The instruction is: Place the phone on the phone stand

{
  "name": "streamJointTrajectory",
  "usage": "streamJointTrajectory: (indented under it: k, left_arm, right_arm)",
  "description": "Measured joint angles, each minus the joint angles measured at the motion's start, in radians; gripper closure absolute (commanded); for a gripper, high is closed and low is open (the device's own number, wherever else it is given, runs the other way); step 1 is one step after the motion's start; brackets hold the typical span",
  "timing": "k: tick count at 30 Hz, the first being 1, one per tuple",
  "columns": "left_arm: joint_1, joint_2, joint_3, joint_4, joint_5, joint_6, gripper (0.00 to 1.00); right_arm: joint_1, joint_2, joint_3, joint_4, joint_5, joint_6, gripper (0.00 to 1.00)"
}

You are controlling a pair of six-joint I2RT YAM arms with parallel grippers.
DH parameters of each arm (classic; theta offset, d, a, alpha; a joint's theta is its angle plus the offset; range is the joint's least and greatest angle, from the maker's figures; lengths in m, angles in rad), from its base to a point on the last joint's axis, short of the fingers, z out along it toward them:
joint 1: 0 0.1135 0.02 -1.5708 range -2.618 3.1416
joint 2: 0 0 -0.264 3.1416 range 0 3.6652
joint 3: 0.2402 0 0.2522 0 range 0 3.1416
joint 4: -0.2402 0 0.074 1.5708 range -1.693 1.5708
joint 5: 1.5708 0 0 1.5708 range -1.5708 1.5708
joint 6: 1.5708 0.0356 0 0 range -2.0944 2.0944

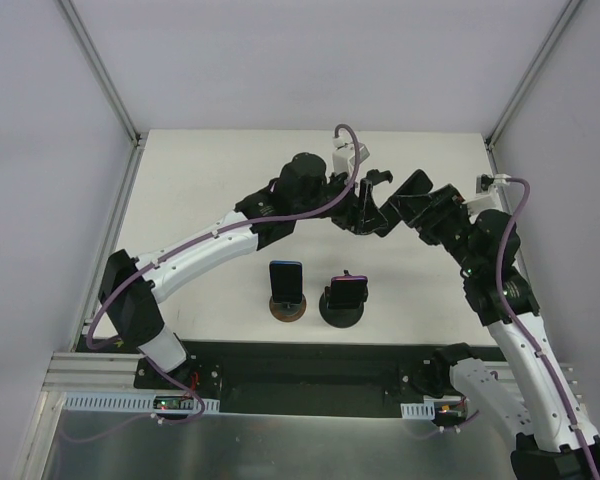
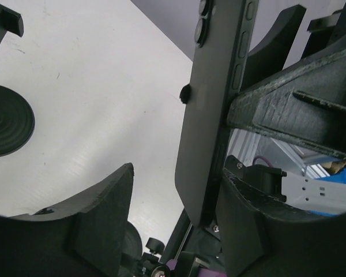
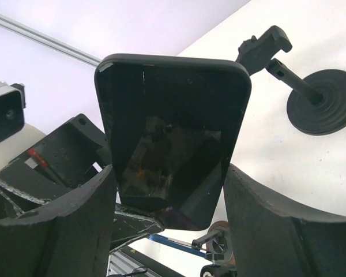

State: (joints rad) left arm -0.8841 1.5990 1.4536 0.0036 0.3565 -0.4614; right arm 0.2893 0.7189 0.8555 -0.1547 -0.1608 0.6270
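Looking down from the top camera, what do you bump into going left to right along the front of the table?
left arm's base → stand with the brown base → stand with the black base → right arm's base

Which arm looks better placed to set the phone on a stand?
Right, probably. The right gripper has the phone clamped between its fingers, with a bare stand in its camera's view. The left gripper only straddles the phone; one finger stands apart from it.
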Motion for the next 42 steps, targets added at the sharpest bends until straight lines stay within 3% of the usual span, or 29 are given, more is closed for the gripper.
streamJointTrajectory:
  k: [9,14,20,27,29,30,33,34,36,37,39,40,42]
  left_arm:
    - [-0.021,0.028,0.019,0.006,-0.026,-0.004,0.77]
    - [-0.027,0.035,0.035,0.011,-0.024,-0.002,0.86]
    - [-0.019,0.047,0.037,0.0,-0.027,0.0,0.78]
    - [-0.02,0.063,0.037,0.0,-0.024,-0.001,0.91]
    - [-0.02,0.063,0.037,-0.002,-0.029,0.0,0.82]
    - [-0.02,0.063,0.038,-0.003,-0.035,0.001,0.67]
    - [-0.018,0.063,0.046,-0.029,-0.062,0.005,0.52]
    - [-0.017,0.061,0.047,-0.035,-0.072,0.005,0.47]
    - [-0.01,0.051,0.043,-0.062,-0.08,0.0,0.4]
    - [-0.005,0.043,0.037,-0.066,-0.08,0.0,0.35]
    - [0.003,0.011,0.016,-0.075,-0.081,-0.002,0.32]
    - [0.011,-0.011,0.002,-0.079,-0.081,-0.002,0.3]
    - [0.021,-0.053,-0.022,-0.091,-0.081,-0.003,0.28]
  right_arm:
    - [0.01,-0.01,-0.037,0.0,0.026,0.027,0.99]
    - [0.014,-0.01,-0.037,0.001,0.044,0.038,0.99]
    - [0.029,-0.018,-0.035,0.025,0.043,0.054,0.99]
    - [0.051,-0.021,-0.033,0.037,0.05,0.069,0.99]
    - [0.055,-0.022,-0.029,0.03,0.061,0.063,0.99]
    - [0.056,-0.025,-0.027,0.019,0.077,0.049,0.99]
    - [0.056,-0.032,-0.005,-0.082,0.168,0.006,0.8]
    - [0.054,-0.032,0.0,-0.11,0.198,-0.011,0.67]
    - [0.038,-0.031,0.003,-0.184,0.244,-0.076,0.55]
    - [0.027,-0.027,0.003,-0.218,0.253,-0.101,0.44]
    - [0.014,-0.01,-0.001,-0.264,0.251,-0.143,0.36]
    - [0.009,0.004,-0.007,-0.281,0.241,-0.169,0.26]
    - [0.006,0.053,-0.017,-0.328,0.21,-0.227,0.21]
